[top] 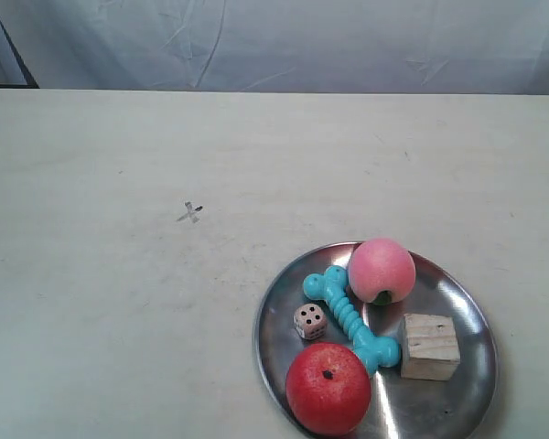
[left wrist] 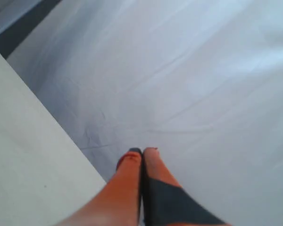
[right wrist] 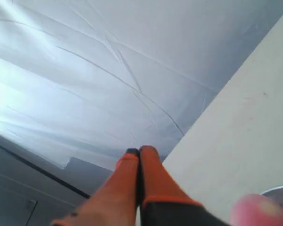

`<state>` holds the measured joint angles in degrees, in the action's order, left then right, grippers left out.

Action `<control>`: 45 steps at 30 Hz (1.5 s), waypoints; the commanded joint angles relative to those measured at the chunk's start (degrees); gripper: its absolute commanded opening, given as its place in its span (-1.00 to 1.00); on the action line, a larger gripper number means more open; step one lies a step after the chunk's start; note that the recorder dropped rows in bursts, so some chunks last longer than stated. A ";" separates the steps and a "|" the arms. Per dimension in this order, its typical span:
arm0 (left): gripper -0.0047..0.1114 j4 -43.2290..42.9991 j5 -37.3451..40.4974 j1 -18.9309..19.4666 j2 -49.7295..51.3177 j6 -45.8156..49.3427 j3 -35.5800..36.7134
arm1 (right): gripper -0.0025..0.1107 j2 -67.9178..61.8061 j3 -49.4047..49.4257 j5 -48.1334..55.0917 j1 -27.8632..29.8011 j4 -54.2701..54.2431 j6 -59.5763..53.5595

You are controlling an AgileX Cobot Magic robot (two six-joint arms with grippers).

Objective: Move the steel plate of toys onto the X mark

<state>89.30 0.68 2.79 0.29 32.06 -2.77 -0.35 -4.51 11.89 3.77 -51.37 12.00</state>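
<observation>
The steel plate (top: 457, 402) lies at the exterior view's lower right. On it sit a red apple (top: 328, 388), a pink peach (top: 382, 270), a turquoise bone (top: 349, 318), a wooden cube (top: 429, 347) and a small die (top: 310, 321). The faint X mark (top: 190, 213) is drawn on the beige table, up and left of the plate. Neither arm shows in the exterior view. My left gripper (left wrist: 142, 151) is shut and empty, pointing at the white backdrop. My right gripper (right wrist: 139, 151) is shut and empty too, with the peach (right wrist: 259, 211) and plate rim (right wrist: 279, 189) blurred beside it.
The pale table (top: 110, 302) ends at a far edge against a wrinkled white cloth backdrop (top: 302, 41). A dark strip (top: 18, 59) shows at the far left corner. The table edge (left wrist: 47, 136) also crosses the left wrist view.
</observation>
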 commanded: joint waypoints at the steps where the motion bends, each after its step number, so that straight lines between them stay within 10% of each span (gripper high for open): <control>1: -0.92 3.72 -6.63 0.32 -0.29 -0.17 0.34 | -0.96 0.35 0.20 -4.31 0.24 5.16 0.00; 6: -0.92 6.59 -2.88 0.32 -0.29 -2.09 -1.91 | -0.96 0.35 0.20 -6.51 0.24 -1.29 0.22; 10: -0.92 -8.45 5.22 0.32 -0.29 4.70 -7.05 | -0.96 0.35 -0.08 -4.91 0.13 -10.27 0.32; 19: -0.92 -17.35 5.84 -3.62 8.59 24.17 -18.52 | -0.96 -7.21 -12.56 0.65 0.13 6.60 -21.52; 26: -0.92 -17.45 9.93 -12.46 30.91 33.46 -25.20 | -0.96 -40.40 -28.13 20.04 0.13 24.18 -21.04; 31: -0.92 -15.61 29.32 -17.61 45.39 36.68 -28.61 | -0.96 -56.49 -33.92 28.61 0.13 24.41 -21.04; 45: -0.92 -12.64 40.17 -20.74 83.41 25.88 -36.08 | -0.87 -62.83 -28.61 26.90 0.13 33.39 -17.97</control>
<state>77.34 39.96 -17.62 78.58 59.06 -37.72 -62.17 -33.82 39.65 3.77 -21.32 -7.27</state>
